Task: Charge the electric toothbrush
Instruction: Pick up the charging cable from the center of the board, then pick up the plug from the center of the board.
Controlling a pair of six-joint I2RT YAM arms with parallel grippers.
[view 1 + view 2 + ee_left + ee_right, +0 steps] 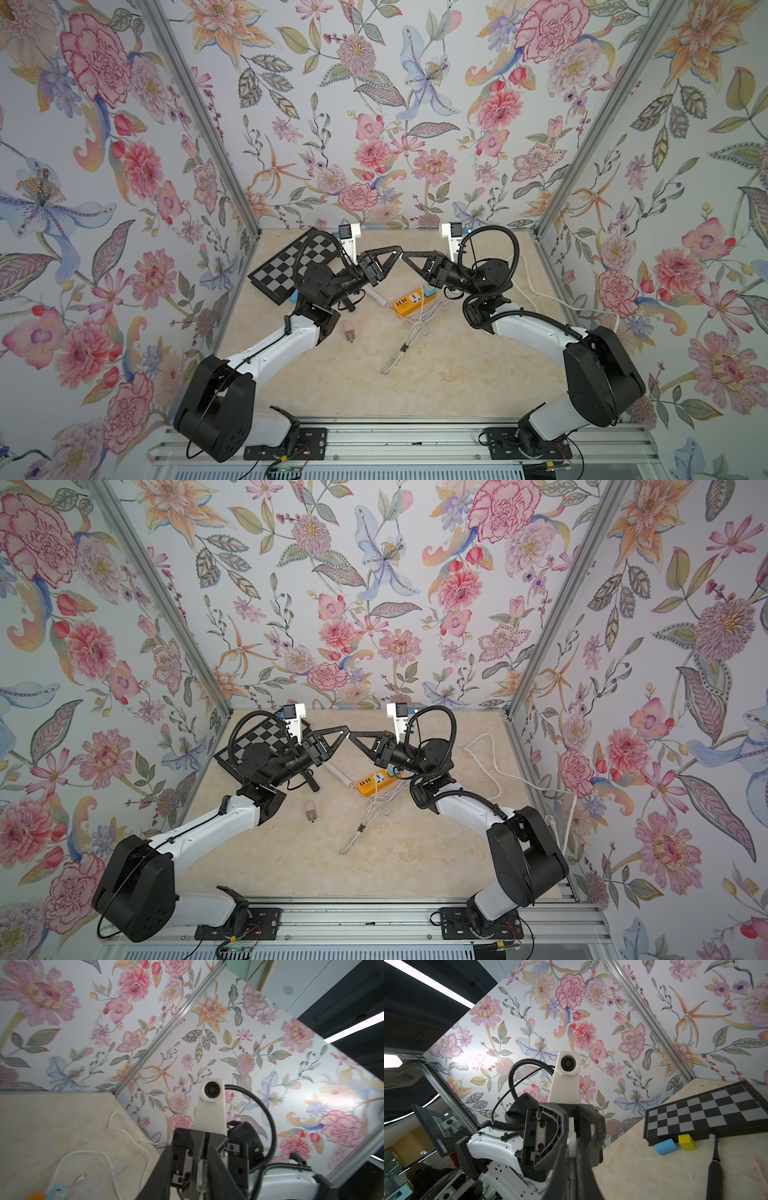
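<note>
A black electric toothbrush (714,1169) lies on the marble table with its head toward the chessboard. In the top views my left arm covers most of it. My two grippers meet tip to tip above the table's far middle. My right gripper (406,256) is shut on a small white plug (572,1136), which also shows in the left wrist view (201,1172). My left gripper (397,251) faces it, jaws apart on either side of the plug. A loose white charging cable (419,320) lies below, beside an orange power strip (409,303).
A black-and-grey chessboard (286,266) lies at the far left, with a blue cylinder (665,1147) and a yellow block (687,1142) at its edge. A small pinkish block (349,332) and a white stick (377,296) lie mid-table. A thick white cord (498,766) runs along the right wall.
</note>
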